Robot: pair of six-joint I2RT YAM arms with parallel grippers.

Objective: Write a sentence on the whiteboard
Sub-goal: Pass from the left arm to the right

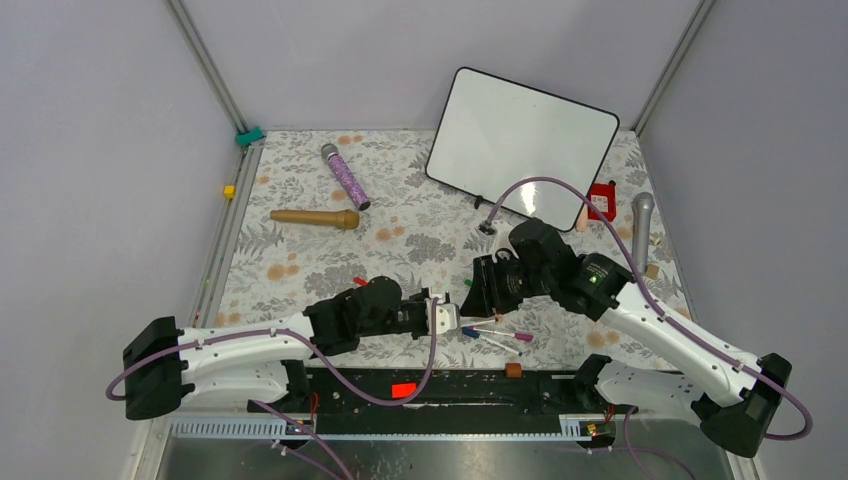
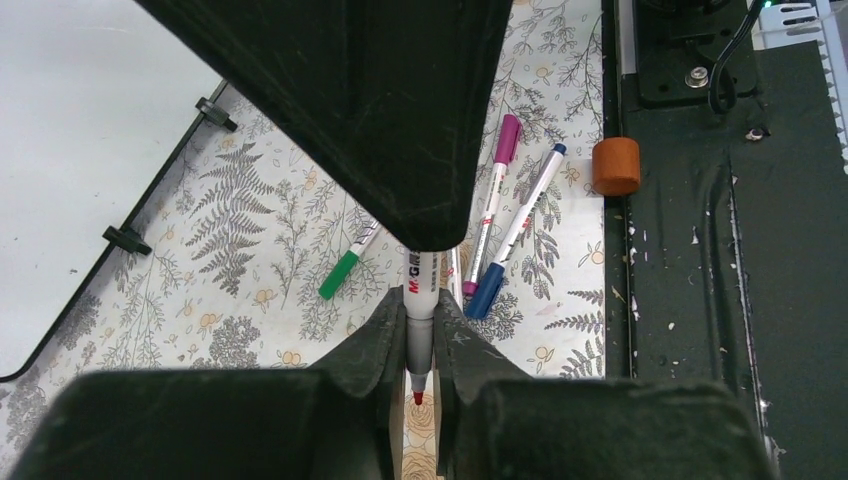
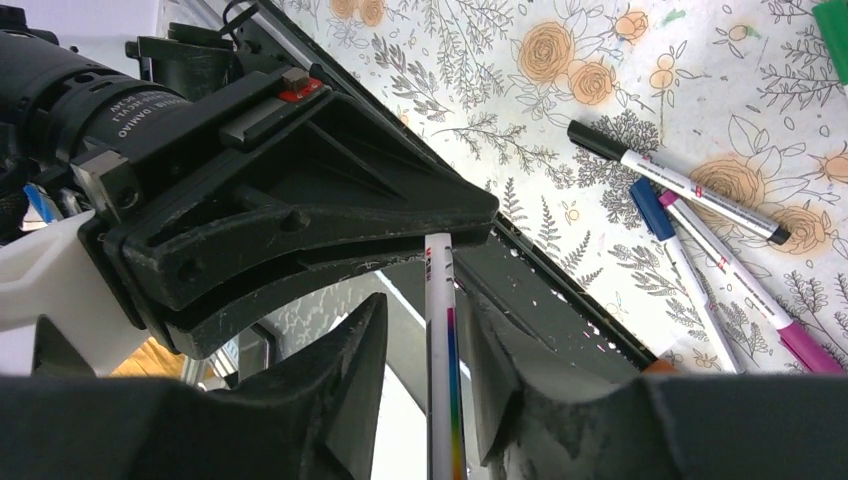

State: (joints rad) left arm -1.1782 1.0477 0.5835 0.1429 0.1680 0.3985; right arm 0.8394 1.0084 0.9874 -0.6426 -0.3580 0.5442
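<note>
Whiteboard blank, glossy white, black frame. Left fingers clamped on red-tipped marker; right fingers apart.

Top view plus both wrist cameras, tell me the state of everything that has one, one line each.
whiteboard: blank, nothing written yet.
red marker: uncapped, tip bare, held.
left end effector: shut on the red marker.
right end effector: open, fingers apart around the marker's rear.
green pen: capped, lying loose.
magenta pen: capped, lying loose.
blue pen: capped, lying loose.
</note>
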